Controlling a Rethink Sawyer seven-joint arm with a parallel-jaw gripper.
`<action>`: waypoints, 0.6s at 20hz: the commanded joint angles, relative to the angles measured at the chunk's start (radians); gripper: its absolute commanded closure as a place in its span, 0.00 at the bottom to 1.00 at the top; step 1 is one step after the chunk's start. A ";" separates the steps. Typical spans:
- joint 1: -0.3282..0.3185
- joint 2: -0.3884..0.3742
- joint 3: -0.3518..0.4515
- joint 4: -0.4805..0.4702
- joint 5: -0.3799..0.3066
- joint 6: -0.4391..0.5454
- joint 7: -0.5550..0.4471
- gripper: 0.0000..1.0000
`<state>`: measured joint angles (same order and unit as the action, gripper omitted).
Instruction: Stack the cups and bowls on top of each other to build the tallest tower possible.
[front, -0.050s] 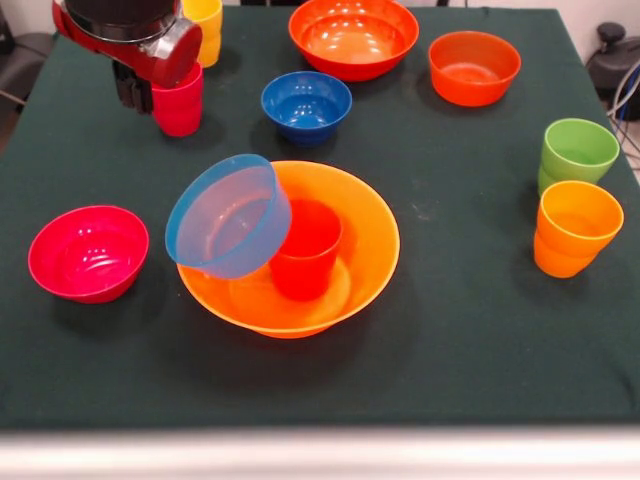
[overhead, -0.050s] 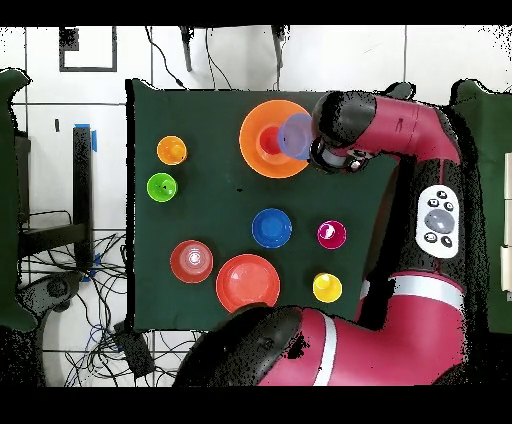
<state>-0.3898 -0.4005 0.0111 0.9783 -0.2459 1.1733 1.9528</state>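
front view: nearest the camera, the large orange bowl (front, -0.050s: 345, 265) is sitting upright on the green table cloth (front, -0.050s: 470, 340), mid-table. a red-orange cup (front, -0.050s: 305, 248) is standing upright inside it. a light blue bowl (front, -0.050s: 229, 215) is tilting on its side, leaning on the big bowl's left rim and against the cup, its opening facing the camera. that's the tower so far: not stacked cleanly.

magenta bowl (front, -0.050s: 88, 252) is sitting upright well left of the big bowl, apart from it. on the right side, an orange cup (front, -0.050s: 575, 228) is standing just in front of a green cup (front, -0.050s: 576, 153), the two close together.

further back, a dark blue bowl (front, -0.050s: 306, 104) is sitting near the middle. beyond it, the big red-orange bowl (front, -0.050s: 353, 37) and, to its right, a smaller orange-red bowl (front, -0.050s: 474, 67) are sitting upright.

far left, the gripper (front, -0.050s: 132, 88) is hanging just beside a crimson cup (front, -0.050s: 179, 100), with a yellow cup (front, -0.050s: 205, 28) behind. its fingers are pressed together. can't tell whether it's touching the cup.

overhead view: the arm (overhead, -0.050s: 400, 130) is covering the table's edge next to the big orange bowl (overhead, -0.050s: 256, 150).
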 joint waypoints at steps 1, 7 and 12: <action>0.071 0.042 0.021 -0.032 0.050 0.094 0.189 1.00; 0.101 0.057 0.019 -0.108 0.083 0.140 0.164 1.00; 0.121 0.079 0.005 -0.149 0.106 0.138 0.175 0.00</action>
<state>-0.3079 -0.3932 -0.0108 0.8995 -0.1665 1.2127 1.9528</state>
